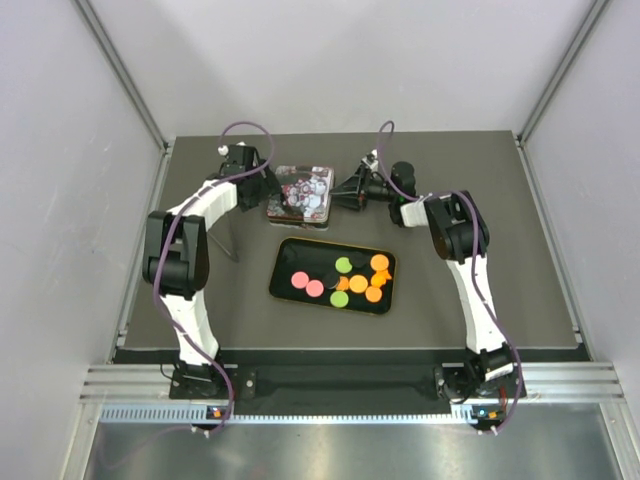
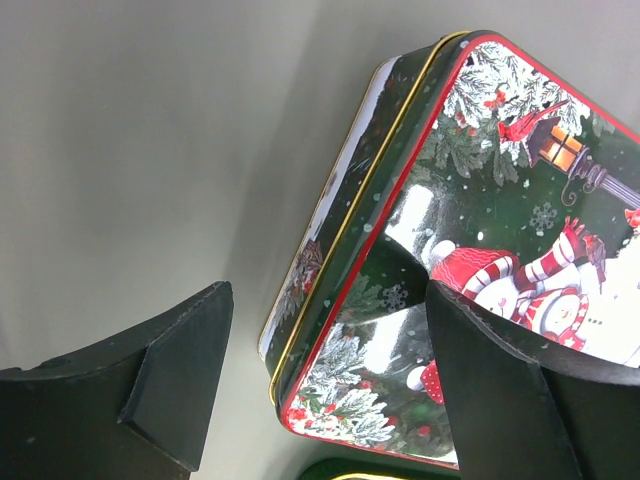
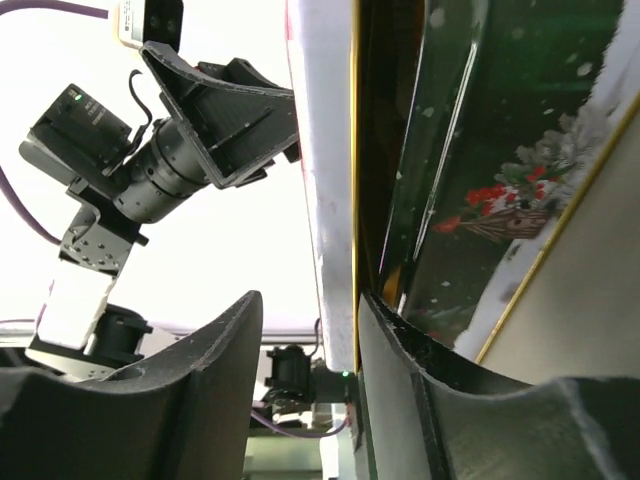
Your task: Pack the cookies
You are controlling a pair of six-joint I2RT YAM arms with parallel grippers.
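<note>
Square Christmas-printed metal tin point(image 1: 303, 192): upper centre of top view, between both grippers. Round coloured cookies point(image 1: 358, 283) lie in black tray point(image 1: 330, 245), frame centre.

Left gripper point(image 2: 330, 295): jaws wide apart, straddle tin corner, no grip. Right gripper point(image 3: 310, 300): jaws apart around tin side wall, not clamped.

Tin likely stiff, light, glossy-slippery; hold at opposite edges. Cookies probably brittle; pinch gently.

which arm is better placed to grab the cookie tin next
Probably right: the right hand straddles the tin wall closely; the left hand is open wide beside one corner.
</note>
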